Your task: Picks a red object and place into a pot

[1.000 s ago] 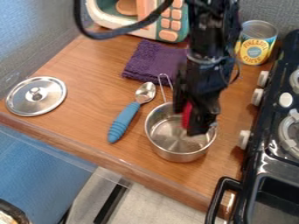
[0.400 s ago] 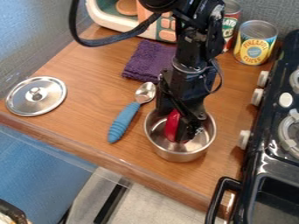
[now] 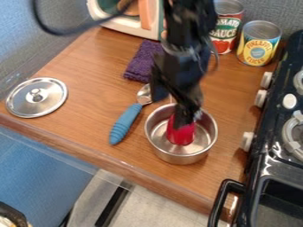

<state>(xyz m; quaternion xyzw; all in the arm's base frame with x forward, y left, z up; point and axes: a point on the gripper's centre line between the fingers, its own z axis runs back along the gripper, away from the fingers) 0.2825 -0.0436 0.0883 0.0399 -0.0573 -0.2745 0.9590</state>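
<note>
Lid: the metal lid (image 3: 44,105) lies flat on the wooden counter (image 3: 77,75). From the pot (image 3: 179,158) it is about ten o'clock, if twelve is the far side.
Spoon: the spoon with blue handle (image 3: 124,124) is between nine and ten o'clock from the pot, near it. Its handle goes to seven, its bowl to one, and the arm covers a part of this bowl.
Toy microwave: the toy microwave (image 3: 151,24) stands farther back, between eleven and twelve.
Cloth: the purple cloth (image 3: 139,66) is at eleven o'clock, partly behind the arm.
Red object: the red object (image 3: 180,135) is inside the pot, close to the middle, and the pot wall goes around it.
Gripper: the gripper (image 3: 186,120) hangs down over the pot and covers the twelve o'clock part of the red object. Open, closed or gripping it, I cannot tell; also touching or apart I cannot say.
Cans: at one o'clock stand the red-labelled can (image 3: 225,34) and, to its right, the yellow-labelled can (image 3: 258,48).
Stove: the black stove (image 3: 269,162) is at three o'clock, apart from the pot.
</note>
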